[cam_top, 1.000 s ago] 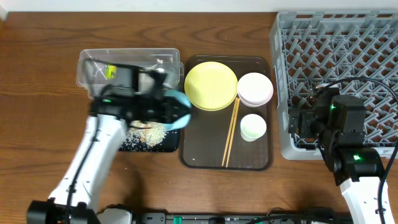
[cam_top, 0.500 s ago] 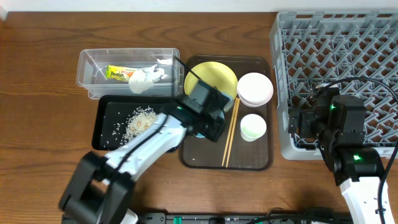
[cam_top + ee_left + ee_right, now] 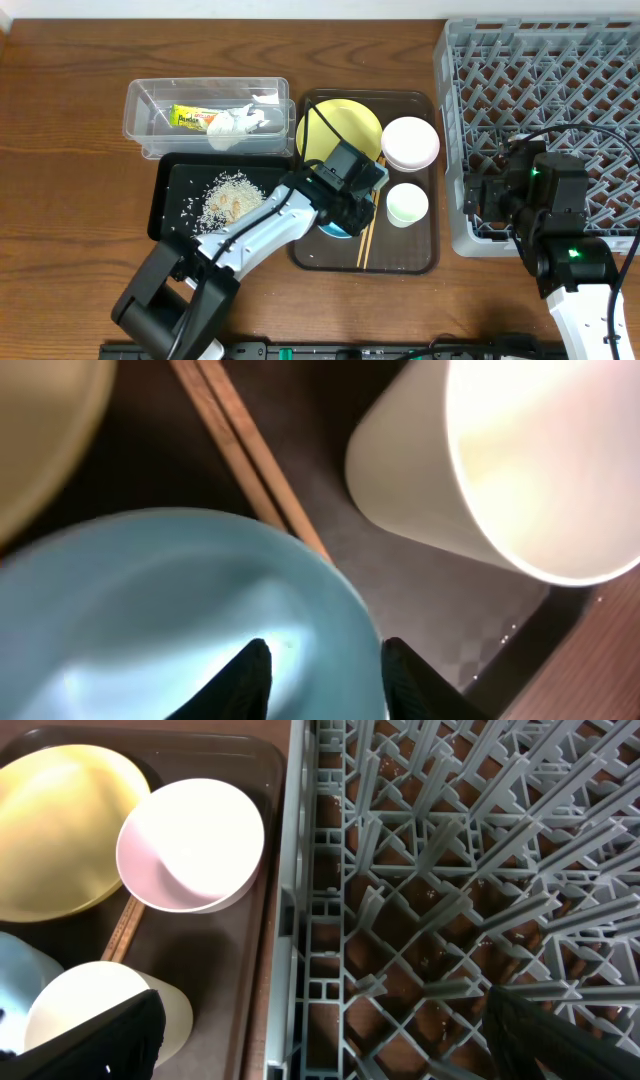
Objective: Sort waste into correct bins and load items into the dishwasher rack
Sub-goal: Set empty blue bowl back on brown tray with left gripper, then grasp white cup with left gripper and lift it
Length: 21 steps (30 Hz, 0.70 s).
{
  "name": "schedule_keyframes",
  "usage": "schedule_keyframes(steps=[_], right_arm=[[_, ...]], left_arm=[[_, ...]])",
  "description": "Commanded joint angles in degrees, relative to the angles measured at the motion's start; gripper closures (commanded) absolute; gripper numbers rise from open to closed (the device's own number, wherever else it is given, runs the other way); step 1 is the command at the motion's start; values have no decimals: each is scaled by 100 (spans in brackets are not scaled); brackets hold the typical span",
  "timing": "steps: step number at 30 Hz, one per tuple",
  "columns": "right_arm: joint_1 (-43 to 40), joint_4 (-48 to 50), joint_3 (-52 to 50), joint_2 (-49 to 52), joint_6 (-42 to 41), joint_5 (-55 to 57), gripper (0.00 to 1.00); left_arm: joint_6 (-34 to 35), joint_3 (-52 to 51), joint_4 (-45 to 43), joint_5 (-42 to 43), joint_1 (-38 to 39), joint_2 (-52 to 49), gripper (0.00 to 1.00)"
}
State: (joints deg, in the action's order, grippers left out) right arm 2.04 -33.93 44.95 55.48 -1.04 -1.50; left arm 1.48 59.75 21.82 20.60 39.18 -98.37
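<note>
Two black fingers of the left claw (image 3: 325, 665) stand partly apart, one on each side of the rim of the smooth, round light blue bowl (image 3: 150, 610), not squeezing it. A second ago the bowl hung over the black tray (image 3: 170, 225). Now it sits on the brown tray (image 3: 320, 255) by the thin wooden chopsticks (image 3: 372, 215) and the cup (image 3: 407, 205). The right claw (image 3: 325, 1045) gapes wide and empty over the edge of the grey lattice rack (image 3: 540, 60).

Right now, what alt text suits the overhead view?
The left hand is at a light blue bowl on a dark brown tray, beside a yellow plate, pink bowl, cup and chopsticks. A grey dishwasher rack stands to the right, a clear tub and black tray to the left.
</note>
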Motion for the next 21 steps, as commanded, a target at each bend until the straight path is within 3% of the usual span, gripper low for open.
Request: schedule_keyframes(steps=[1,9,18,21], right_arm=[[-57,2,107,-9,-63,-7,1],[-57,2,107,-9,-61,-7,1],[-57,-13,107,-9,-63,-7,1],[-57,-15,107,-9,-63,-7,1]], left_arm=[[-15,387,-28,-72,-120,487,57],[-9,413,-629,-59,79,688,55],[11,413,-828,-76,238,-192,56],[28,413,-894,-55,243,-452,61]])
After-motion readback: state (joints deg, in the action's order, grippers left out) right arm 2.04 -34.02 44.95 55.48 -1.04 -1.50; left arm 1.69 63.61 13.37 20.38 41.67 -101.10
